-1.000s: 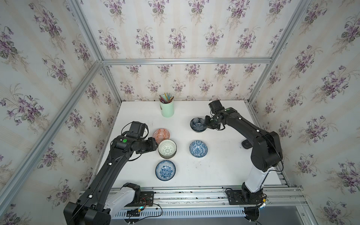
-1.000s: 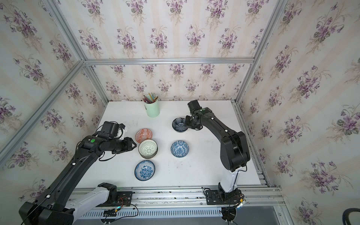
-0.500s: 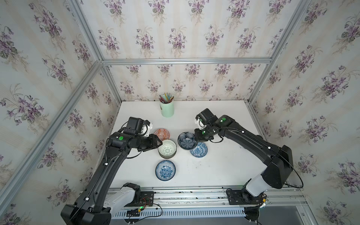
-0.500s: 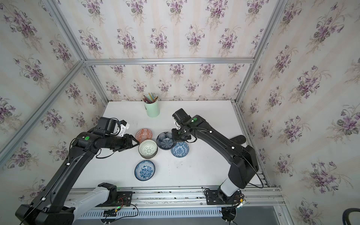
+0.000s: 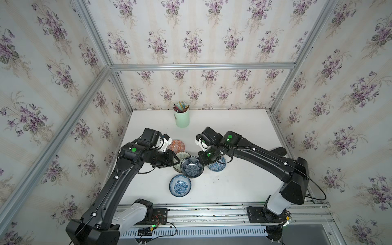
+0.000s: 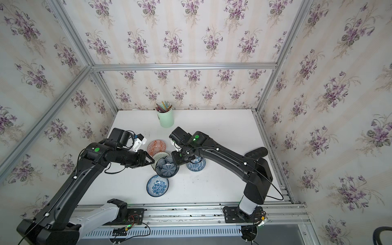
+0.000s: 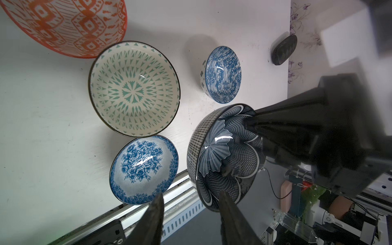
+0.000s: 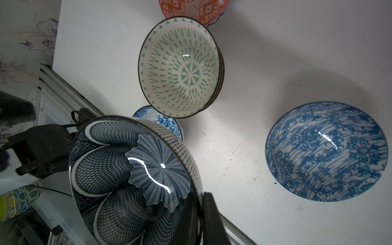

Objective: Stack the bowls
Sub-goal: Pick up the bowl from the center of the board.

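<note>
While the right tool (image 8: pixel 198 200) clamps the navy bowl (image 5: pixel 192 168), which half-hides the lattice bowl (image 5: pixel 184 156), the left tool (image 7: pixel 191 194) gapes empty.

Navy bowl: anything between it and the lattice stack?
Nothing visible. The lattice bowl is empty, and the navy bowl, pinched at its rim by the right hand, hangs tilted close by. The left hand, open, sits by the bowl's opposite rim.
</note>
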You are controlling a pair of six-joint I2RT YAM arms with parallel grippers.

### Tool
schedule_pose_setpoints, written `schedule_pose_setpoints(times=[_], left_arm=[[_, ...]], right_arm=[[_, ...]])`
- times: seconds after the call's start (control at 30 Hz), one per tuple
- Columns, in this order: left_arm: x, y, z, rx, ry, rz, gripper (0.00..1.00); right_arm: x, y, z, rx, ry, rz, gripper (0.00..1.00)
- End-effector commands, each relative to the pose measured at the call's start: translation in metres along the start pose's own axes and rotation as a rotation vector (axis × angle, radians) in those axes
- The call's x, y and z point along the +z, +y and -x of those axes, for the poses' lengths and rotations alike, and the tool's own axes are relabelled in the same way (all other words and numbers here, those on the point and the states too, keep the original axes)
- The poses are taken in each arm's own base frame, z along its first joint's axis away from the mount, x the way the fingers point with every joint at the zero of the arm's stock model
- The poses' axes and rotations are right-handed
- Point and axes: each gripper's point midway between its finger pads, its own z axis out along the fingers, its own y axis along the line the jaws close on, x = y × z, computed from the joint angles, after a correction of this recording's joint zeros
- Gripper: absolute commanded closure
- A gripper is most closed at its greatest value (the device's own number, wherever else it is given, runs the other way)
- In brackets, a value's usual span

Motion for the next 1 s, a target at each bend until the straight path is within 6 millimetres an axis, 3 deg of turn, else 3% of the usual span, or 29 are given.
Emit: schedule_pose_setpoints(times=[0.0,0.3,0.97], left_arm=[[0.006,0.002,-0.004,0.017,0.031,0.003,0.59],[0.017,0.013,-0.004,0.001,0.058,0.046,0.70],[0.021,0.025,-0.001,-0.014,0.057,0.116,1.00]], right_arm=[[-0.002,0.009,0.003,-0.010,-0.002,0.018,1.00],[-0.001,0.020,0.010,-0.022,-0.011,0.020,1.00],[0.007,0.026,0.013,-0.021,-0.009,0.020,1.00]])
